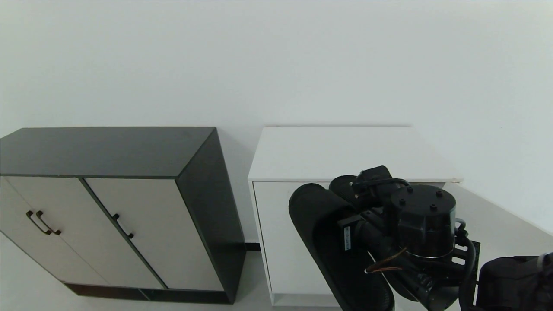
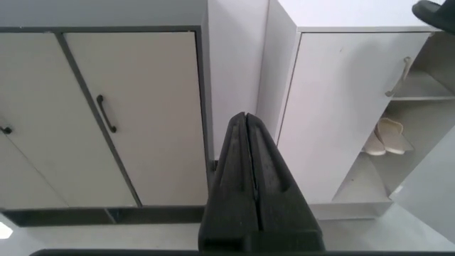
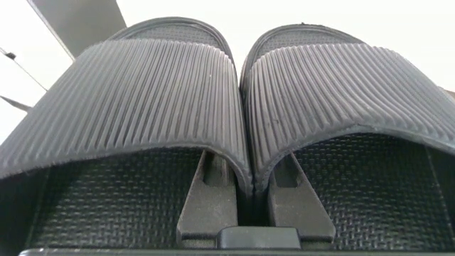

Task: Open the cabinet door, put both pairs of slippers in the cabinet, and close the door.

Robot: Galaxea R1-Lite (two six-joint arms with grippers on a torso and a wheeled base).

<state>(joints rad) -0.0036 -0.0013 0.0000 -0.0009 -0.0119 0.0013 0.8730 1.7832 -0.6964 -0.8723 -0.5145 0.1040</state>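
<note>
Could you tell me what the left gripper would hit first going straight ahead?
The left gripper would probably meet the wall between the dark cabinet and the white cabinet, though depth is unclear.

White cabinet [image 2: 284,78]: door [image 2: 341,121] stands open, interior accessible. Upper shelf [image 2: 426,87] shows bare board. Pale slippers [image 2: 387,136] occupy the shelf beneath. Dark cabinet [image 1: 108,151] stands alongside, a gap between.
</note>
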